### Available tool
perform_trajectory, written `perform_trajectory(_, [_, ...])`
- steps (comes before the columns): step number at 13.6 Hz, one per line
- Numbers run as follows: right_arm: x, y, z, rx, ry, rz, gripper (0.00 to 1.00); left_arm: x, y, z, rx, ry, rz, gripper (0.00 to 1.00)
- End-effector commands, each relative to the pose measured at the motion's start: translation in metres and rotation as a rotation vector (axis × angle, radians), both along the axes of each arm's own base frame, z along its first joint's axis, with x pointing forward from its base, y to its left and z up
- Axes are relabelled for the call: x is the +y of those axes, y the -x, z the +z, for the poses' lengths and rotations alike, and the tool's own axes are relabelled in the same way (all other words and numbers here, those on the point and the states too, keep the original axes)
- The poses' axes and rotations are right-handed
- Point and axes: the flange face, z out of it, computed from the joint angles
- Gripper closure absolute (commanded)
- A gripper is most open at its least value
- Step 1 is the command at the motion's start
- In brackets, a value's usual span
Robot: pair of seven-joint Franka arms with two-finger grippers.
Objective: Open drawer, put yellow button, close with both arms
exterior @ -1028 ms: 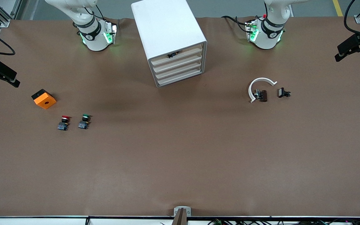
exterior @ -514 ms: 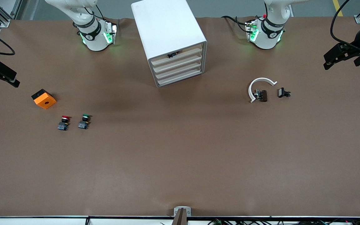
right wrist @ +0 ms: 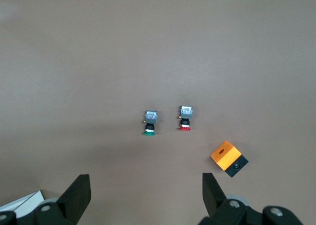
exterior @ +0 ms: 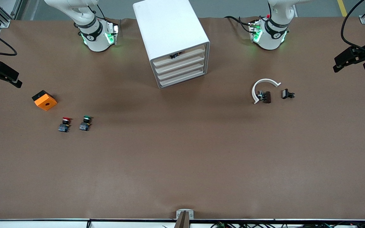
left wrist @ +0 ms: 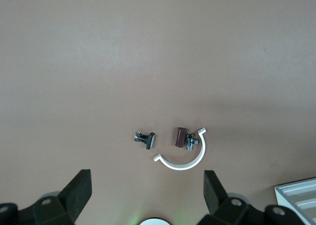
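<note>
I read the drawer (exterior: 180, 56) as shut, flush with the three below it in the cabinet (exterior: 169, 31), with a small dark item showing at its front edge that I judge to be the yellow button, though I can't make out its colour; if so, the opening, placing and closing are all done and nothing is left but parking the arms. My left hand (left wrist: 146, 193) hangs high over the tabletop (exterior: 182, 158) at its arm's end, fingers spread wide and holding nothing; below it lie a white curved piece (left wrist: 183, 157), a brown part (left wrist: 181, 136) touching it, and a small black clip (left wrist: 146, 139) just beside. My right hand (right wrist: 145, 194) is likewise wide open and empty, over its own end, with the green button (right wrist: 149, 123), red button (right wrist: 185, 118) and orange cube (right wrist: 228, 159) beneath it. The wrist views settle the finger spread and show no yellow cap among the loose parts; only the front view shows the drawer fronts, since each wrist view catches just a corner of the cabinet.
</note>
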Motion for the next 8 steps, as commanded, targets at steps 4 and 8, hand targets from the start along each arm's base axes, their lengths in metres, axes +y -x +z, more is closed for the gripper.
perform_trajectory(4, [-0.003, 0.001, 0.0, 0.012, 0.002, -0.003, 0.0, -0.006, -0.013, 0.005, -0.018, 0.015, -0.031, 0.0])
perform_trajectory(8, [0.001, 0.0, -0.002, 0.015, 0.002, 0.003, 0.0, -0.009, -0.013, 0.006, -0.018, 0.018, -0.034, 0.0])
